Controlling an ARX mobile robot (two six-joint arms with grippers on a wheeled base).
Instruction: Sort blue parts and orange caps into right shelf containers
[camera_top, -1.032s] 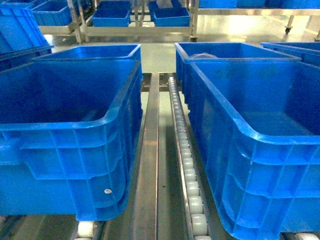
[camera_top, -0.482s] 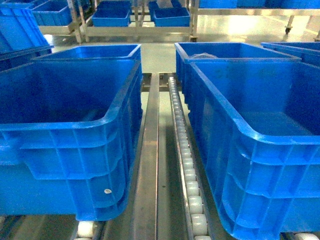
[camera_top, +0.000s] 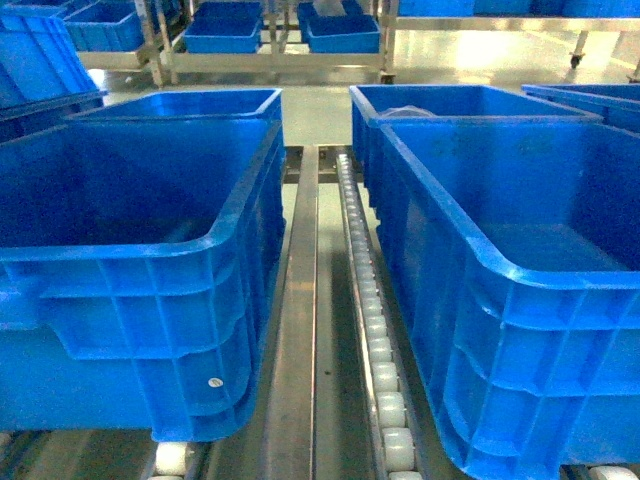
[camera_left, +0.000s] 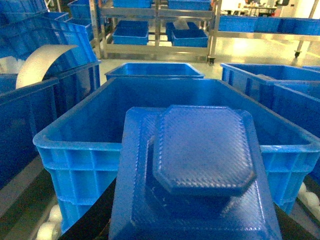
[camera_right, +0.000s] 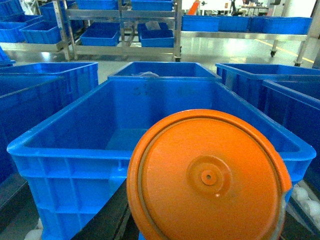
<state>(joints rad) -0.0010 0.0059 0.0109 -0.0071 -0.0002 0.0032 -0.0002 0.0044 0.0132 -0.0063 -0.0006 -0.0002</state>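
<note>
Left wrist view: blue part (camera_left: 200, 175) is filling the foreground, sitting just before the near rim of a blue bin (camera_left: 75, 145); left pincer's fingers are not showing, so can't tell its state. Right wrist view: orange cap (camera_right: 207, 177) is hovering before the near rim of another blue bin (camera_right: 65, 155); right pincer state can't tell either. Head view: roller track (camera_top: 375, 340) is running between two bins, shelving (camera_top: 270, 55) beyond them.

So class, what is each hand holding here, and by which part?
Left wrist view: a blue part. Right wrist view: an orange cap. Both fill the foreground, apparently carried, but each object hides its hand, so the hold point cannot be told.
</note>
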